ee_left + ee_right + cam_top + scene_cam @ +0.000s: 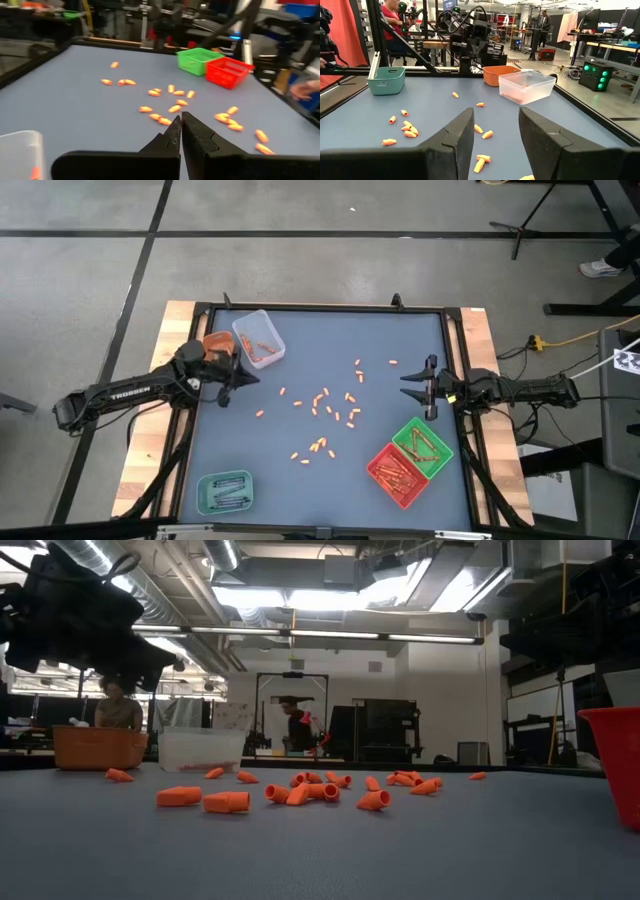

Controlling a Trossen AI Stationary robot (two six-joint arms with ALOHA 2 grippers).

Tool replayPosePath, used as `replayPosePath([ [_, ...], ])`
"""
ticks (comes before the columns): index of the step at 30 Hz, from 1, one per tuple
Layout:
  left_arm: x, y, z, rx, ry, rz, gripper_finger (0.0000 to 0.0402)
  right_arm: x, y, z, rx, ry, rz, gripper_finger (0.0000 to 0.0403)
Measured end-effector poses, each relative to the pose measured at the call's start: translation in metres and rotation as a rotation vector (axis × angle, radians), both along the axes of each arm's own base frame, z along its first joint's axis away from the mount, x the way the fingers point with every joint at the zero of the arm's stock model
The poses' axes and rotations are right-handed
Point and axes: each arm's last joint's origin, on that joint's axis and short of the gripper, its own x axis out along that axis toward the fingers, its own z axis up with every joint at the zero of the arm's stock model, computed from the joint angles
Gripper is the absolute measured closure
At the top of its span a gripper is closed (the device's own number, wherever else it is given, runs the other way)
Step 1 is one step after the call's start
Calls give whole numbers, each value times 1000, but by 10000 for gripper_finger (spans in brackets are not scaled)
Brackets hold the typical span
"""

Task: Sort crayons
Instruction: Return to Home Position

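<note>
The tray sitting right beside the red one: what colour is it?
Green. The tray shows best in the high view, seen from straight above.

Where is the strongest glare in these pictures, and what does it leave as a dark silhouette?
Low view: the ceiling lights glare strongly, so the left arm under them is a black silhouette. High view: the light lies even over the table, with no bright spot on it. Right wrist view: the open right gripper looks dark against the lit table.

A robotics lab: exposed ducts (212, 572) and strip lights (300, 632) overhead, concrete floor (350, 275), equipment cabinet (385, 730) and a person (298, 727) standing beyond the table (320, 850).
</note>
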Motion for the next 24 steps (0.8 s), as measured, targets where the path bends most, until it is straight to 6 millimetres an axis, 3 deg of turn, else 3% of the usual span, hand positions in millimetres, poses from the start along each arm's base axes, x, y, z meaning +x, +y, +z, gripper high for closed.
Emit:
replayPosePath([
  [17, -1, 10, -1, 49, 30, 366, 401, 0, 0, 0, 0, -1, 0, 249],
  [24, -1, -4, 10, 99, -69, 419, 401, 0, 0, 0, 0, -1, 0, 249],
])
